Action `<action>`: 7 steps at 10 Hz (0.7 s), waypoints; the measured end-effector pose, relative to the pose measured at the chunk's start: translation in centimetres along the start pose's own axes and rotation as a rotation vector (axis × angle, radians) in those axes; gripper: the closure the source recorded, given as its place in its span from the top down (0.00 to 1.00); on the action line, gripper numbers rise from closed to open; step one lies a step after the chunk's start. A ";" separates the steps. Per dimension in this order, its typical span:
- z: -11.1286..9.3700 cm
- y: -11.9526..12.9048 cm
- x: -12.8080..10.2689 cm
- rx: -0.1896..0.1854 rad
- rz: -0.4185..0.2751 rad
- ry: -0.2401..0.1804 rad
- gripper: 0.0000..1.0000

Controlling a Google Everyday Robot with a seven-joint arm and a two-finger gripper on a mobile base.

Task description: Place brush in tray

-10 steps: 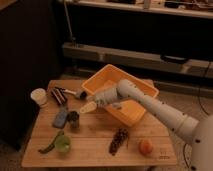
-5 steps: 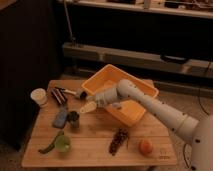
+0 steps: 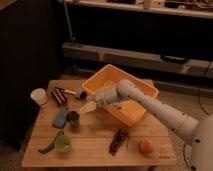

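Observation:
The brush (image 3: 74,92) lies on the wooden table left of the tray, its thin pale handle pointing left and its small dark head (image 3: 82,94) towards the tray. The tray (image 3: 102,75) is a large orange-yellow bin at the table's back middle. My gripper (image 3: 89,106) hangs low over the table just off the tray's left front corner, a little in front of and to the right of the brush head. Nothing shows in it. My white arm (image 3: 150,106) reaches in from the lower right across the tray's front part.
A white cup (image 3: 38,96) and a short dark striped block (image 3: 59,97) sit at the left. A flat blue-grey item (image 3: 61,118), a dark cup (image 3: 73,117), a green object (image 3: 58,144), a pine cone (image 3: 118,141) and an orange fruit (image 3: 145,146) lie towards the front.

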 end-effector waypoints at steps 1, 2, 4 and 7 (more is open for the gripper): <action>0.0 0.0 0.0 0.000 0.000 0.000 0.80; 0.0 0.0 0.0 0.000 0.000 0.000 0.80; -0.1 -0.1 -0.1 0.011 -0.010 0.006 0.80; -0.3 -2.2 -4.7 0.081 -0.109 0.102 0.80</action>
